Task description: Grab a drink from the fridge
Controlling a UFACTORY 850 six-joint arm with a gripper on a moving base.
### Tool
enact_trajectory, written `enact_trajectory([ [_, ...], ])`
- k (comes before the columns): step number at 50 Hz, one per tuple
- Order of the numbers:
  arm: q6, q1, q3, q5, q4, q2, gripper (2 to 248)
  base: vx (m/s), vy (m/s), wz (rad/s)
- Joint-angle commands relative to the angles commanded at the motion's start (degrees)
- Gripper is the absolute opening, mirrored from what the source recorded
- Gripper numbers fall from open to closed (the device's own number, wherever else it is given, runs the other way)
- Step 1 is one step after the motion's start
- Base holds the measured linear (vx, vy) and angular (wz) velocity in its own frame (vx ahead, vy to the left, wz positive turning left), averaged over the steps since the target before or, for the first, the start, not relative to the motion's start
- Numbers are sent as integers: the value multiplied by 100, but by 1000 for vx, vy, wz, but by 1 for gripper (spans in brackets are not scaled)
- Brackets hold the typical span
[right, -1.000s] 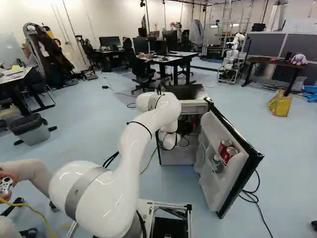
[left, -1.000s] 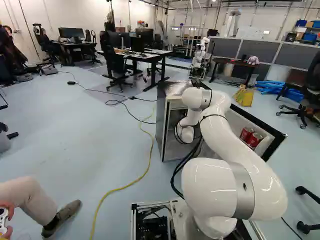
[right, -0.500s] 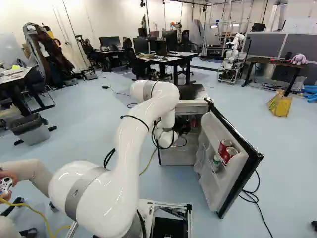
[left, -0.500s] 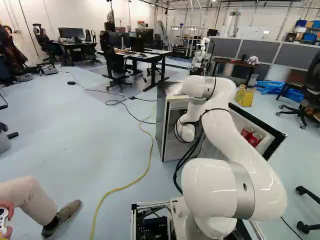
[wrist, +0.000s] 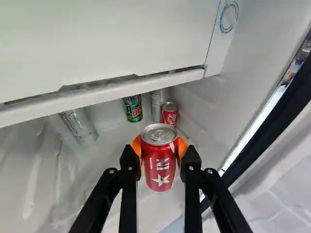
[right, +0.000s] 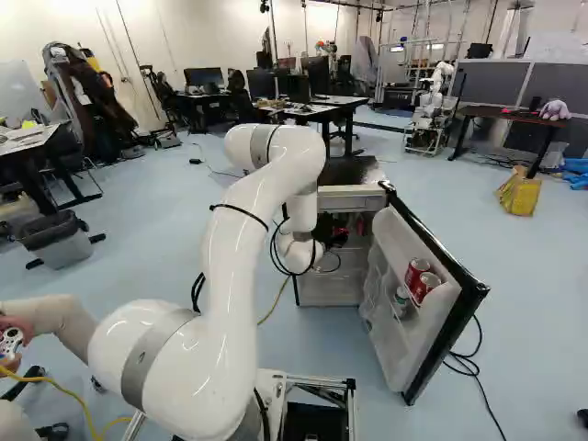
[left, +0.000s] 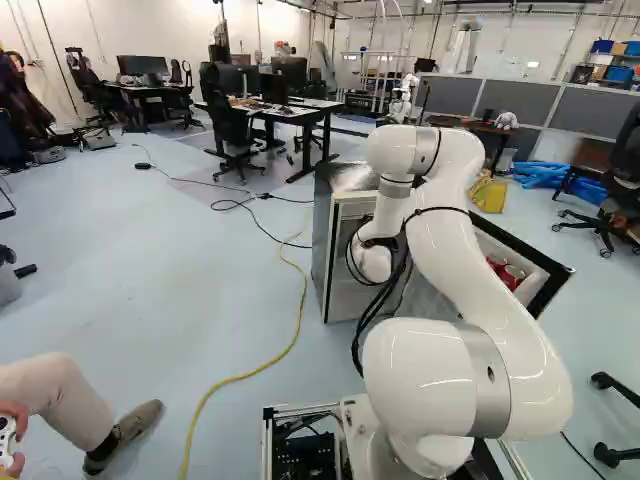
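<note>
The black two-fingered end effector with orange pads (wrist: 159, 145) is grasping a red metal drink can (wrist: 160, 170), one pad pressed to each side. That can is inside the compact fridge with a dark side panel (left: 323, 240); whether its base touches the shelf or is just clear of it, I cannot tell.

The step in hand looks like bringing the can out. The hold seems well centred, a little below the silver rim, so it probably needs no regrip; a steady, moderate squeeze should do, as a thin metal wall may dent under more. It would be wise to raise the can slightly first, so the base does not scrape or catch, yet only slightly: the white compartment with a projecting lip (wrist: 121, 93) overhangs the space behind it.

From there, a slow, straight pull back towards the base seems best, keeping the can upright. The smaller red can (wrist: 170, 115), the green can (wrist: 132, 108) and the silver can (wrist: 78, 125) stand deeper in, so drawing away from them should leave them undisturbed.

Care is due beside the open door with white inner racks (right: 404, 322). Swinging the thick white jointed arm (right: 234, 266) that way too soon could knock the door or the red cans in its rack (right: 422, 281). Any turn is better left until can and wrist are fully outside.
</note>
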State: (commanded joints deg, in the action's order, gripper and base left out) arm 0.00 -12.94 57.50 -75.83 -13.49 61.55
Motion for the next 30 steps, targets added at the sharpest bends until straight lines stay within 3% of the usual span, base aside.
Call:
enact_trajectory([
  [30,0,249,-1385,0,0,-1128,91,0,0,0],
])
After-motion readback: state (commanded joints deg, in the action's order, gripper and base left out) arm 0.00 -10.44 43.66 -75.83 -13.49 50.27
